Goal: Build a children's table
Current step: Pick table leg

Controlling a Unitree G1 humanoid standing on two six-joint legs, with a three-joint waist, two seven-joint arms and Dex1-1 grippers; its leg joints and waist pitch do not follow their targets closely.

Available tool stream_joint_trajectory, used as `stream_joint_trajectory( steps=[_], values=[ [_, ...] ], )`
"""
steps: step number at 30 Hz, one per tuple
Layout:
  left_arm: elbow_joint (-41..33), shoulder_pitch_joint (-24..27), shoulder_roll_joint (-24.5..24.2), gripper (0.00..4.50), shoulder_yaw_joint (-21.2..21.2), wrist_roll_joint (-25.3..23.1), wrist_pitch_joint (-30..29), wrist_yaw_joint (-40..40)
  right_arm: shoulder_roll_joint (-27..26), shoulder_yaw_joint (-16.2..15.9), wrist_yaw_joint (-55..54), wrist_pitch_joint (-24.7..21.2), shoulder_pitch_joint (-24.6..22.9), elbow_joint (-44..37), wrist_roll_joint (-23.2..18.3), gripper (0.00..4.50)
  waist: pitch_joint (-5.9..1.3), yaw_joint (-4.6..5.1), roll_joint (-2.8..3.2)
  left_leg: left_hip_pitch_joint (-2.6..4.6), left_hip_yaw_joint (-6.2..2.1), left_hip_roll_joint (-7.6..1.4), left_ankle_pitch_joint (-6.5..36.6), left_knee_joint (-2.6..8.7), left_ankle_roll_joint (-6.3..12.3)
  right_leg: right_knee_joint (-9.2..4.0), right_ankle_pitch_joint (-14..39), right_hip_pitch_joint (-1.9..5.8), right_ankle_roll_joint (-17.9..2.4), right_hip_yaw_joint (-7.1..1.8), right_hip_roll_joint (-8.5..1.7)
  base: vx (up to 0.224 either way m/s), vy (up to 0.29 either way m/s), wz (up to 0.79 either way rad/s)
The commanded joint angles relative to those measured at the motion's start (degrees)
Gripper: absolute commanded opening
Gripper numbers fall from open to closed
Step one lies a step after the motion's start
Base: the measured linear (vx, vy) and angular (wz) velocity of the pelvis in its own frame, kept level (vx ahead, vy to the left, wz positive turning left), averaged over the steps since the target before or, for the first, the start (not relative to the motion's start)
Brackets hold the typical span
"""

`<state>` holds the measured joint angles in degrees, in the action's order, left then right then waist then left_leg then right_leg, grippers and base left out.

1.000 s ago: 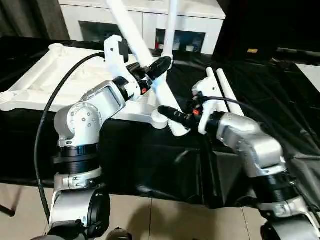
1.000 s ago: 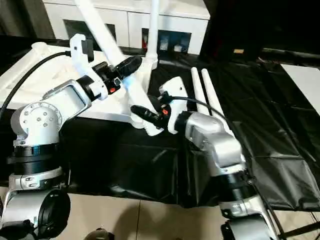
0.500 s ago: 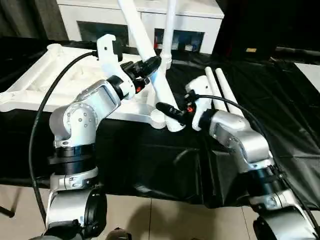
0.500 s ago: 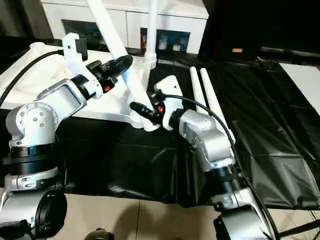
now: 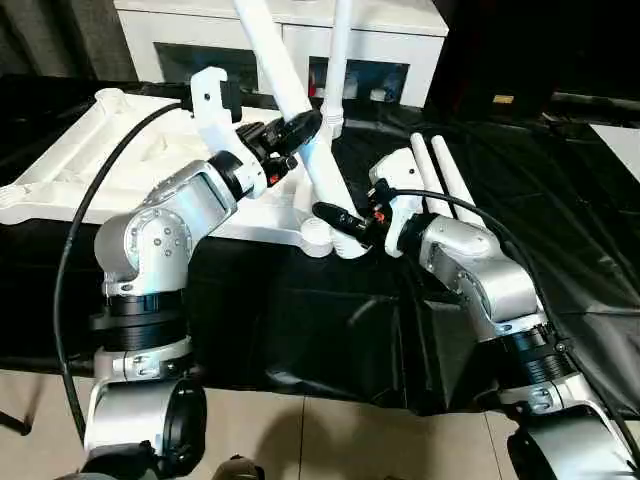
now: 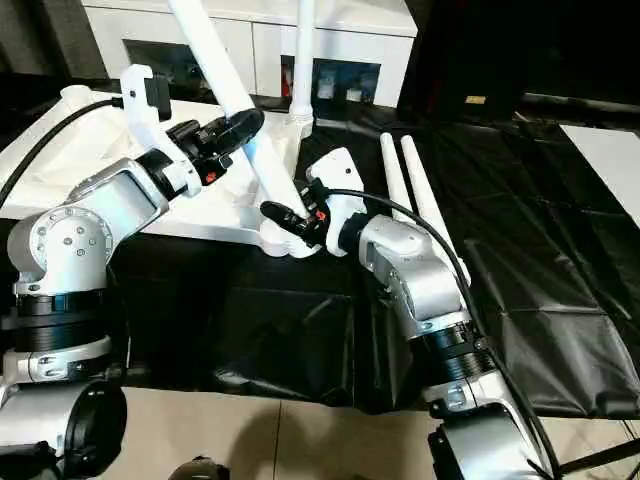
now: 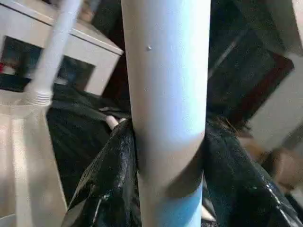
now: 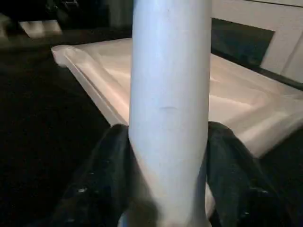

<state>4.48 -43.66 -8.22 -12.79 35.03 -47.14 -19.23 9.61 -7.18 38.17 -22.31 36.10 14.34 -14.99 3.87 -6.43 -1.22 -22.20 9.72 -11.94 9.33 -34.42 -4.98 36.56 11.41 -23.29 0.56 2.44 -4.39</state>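
Leg (image 5: pixel 300 120) is held in the air beside the tabletop's (image 5: pixel 90 160) near right corner socket (image 5: pixel 318 236), its long axis tilting leftward, with left gripper (image 5: pixel 300 128) clamping it mid-shaft and right gripper (image 5: pixel 335 215) clamping it near its lower end.

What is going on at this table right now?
The robot is holding a tilted white leg in the air beside the near corner socket of the upside-down tabletop. Its left hand grips the leg partway up, and its right hand holds it near its lower end. Another leg already stands upright at the far corner, and two spare legs lie on the black sheet.
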Motion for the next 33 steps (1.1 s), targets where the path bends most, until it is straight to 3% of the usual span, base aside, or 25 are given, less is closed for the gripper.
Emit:
stream_joint_trajectory(
  steps=[1,4,8,15,19,28,33],
  values=[
    [0.62,-1.57,-0.81,1.81,0.87,-0.70,0.57,-1.63,0.30,2.48,2.02,-1.48,1.76,-0.64,-3.39,2.84,-4.84,0.03,1.00,1.27,-0.01,-0.36,9.94,3.79,-1.11,-3.54,-1.62,3.31,-13.09,-1.67,-2.22,0.000,0.000,0.00],
    [1.17,-2.21,-1.73,1.81,1.35,-0.94,0.82,-3.07,0.77,4.18,3.16,-2.91,2.53,-0.88,-5.65,3.04,-4.79,-0.03,0.73,1.27,0.06,-0.35,9.76,3.81,-0.97,-3.52,-1.53,3.40,-13.36,-1.70,-2.29,0.000,0.000,0.00],
    [1.90,-2.73,-2.66,1.81,1.95,-0.85,1.24,-4.83,2.19,6.24,4.08,-4.05,3.72,0.63,-6.73,3.23,-4.85,-0.12,0.86,1.32,0.11,-0.37,9.14,3.72,-1.21,-3.53,-1.46,3.34,-13.29,-1.72,-2.37,0.000,0.000,0.00],
    [-0.22,-1.29,-6.19,1.81,5.31,1.83,0.45,-15.41,7.05,8.98,11.78,-12.36,4.66,1.11,-13.41,3.23,-4.90,-0.29,0.54,1.12,0.23,-0.22,7.64,3.59,-0.18,-3.38,-2.61,3.69,-14.21,-1.68,-2.38,0.000,0.000,0.00],
    [-3.34,-0.23,-9.14,1.80,7.70,4.75,-1.12,-23.83,10.29,8.09,18.57,-16.31,4.85,0.29,-16.14,3.23,-4.79,-0.19,0.55,1.14,0.24,-0.44,8.64,3.64,-0.28,-3.41,-0.69,3.54,-14.67,-1.62,-2.48,0.000,0.000,0.00],
    [-3.09,-0.88,-10.29,1.80,7.59,6.11,-1.06,-27.10,14.32,2.34,27.76,-19.79,4.34,-3.01,-16.82,3.23,-4.75,-0.40,0.33,1.18,0.27,-0.47,9.02,3.57,-0.56,-3.50,1.28,3.52,-14.73,-1.68,-2.61,0.000,0.000,0.00],
    [-3.32,-0.98,-10.06,1.80,7.04,7.10,-1.44,-27.54,14.64,0.91,28.44,-19.85,4.76,-2.64,-15.86,3.23,-4.81,-0.36,0.31,1.11,0.26,-0.45,8.29,3.49,-0.48,-3.39,0.74,3.45,-14.76,-1.67,-2.56,0.000,0.000,0.00]
  ],
)
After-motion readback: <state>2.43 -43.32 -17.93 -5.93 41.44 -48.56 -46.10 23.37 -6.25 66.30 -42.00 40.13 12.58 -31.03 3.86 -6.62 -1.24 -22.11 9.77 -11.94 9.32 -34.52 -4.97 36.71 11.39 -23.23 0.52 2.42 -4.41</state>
